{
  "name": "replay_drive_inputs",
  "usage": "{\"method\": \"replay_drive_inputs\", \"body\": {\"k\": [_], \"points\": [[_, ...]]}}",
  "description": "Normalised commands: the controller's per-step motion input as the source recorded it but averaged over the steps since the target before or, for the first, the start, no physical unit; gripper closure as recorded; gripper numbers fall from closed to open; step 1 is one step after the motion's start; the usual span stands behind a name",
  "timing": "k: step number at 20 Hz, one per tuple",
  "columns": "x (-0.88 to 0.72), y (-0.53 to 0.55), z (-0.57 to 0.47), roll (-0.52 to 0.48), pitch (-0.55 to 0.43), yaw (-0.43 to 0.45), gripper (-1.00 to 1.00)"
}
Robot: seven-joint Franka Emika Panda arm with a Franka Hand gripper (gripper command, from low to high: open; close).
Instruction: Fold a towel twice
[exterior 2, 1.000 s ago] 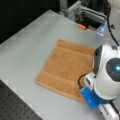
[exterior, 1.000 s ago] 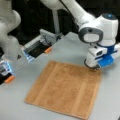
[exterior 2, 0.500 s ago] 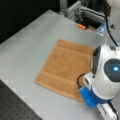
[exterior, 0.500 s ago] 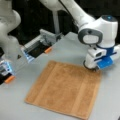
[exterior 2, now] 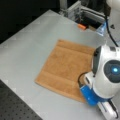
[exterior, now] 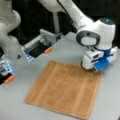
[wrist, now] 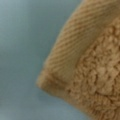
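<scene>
Start at a front view's left: your towel (exterior: pixel 65 88) lies spread flat and unfolded on the grey bench (exterior: pixel 62 51), with neither fold made. Moving right, the end effector (exterior: pixel 90 69) sits low at the towel's far right corner, touching or nearly touching the cloth. Over the last second almost nothing has changed: the arm has only settled a little at that corner, and the cloth has not lifted. The wrist view fills with that corner (wrist: pixel 53 82) close up. You cannot tell how far the fingers stand apart.

jaws: hidden behind gripper (exterior: pixel 93 67) body | towel (wrist: pixel 95 75): cut off by wrist view edges
</scene>
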Motion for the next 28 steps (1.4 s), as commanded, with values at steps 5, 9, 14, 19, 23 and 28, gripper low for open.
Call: {"method": "replay_drive_inputs", "body": {"k": [5,9,14,19,23,28], "points": [[-0.09,-0.18,-0.2,-0.18,-0.235,0.254,-1.0],[-0.06,-0.2,-0.26,-0.174,-0.284,0.245,-1.0],[-0.06,-0.13,-0.32,-0.155,-0.274,0.148,1.0],[-0.09,-0.08,-0.33,-0.152,-0.183,0.076,1.0],[-0.11,-0.05,-0.32,-0.13,-0.12,0.054,1.0],[-0.12,-0.02,-0.31,-0.104,-0.068,0.02,1.0]]}}
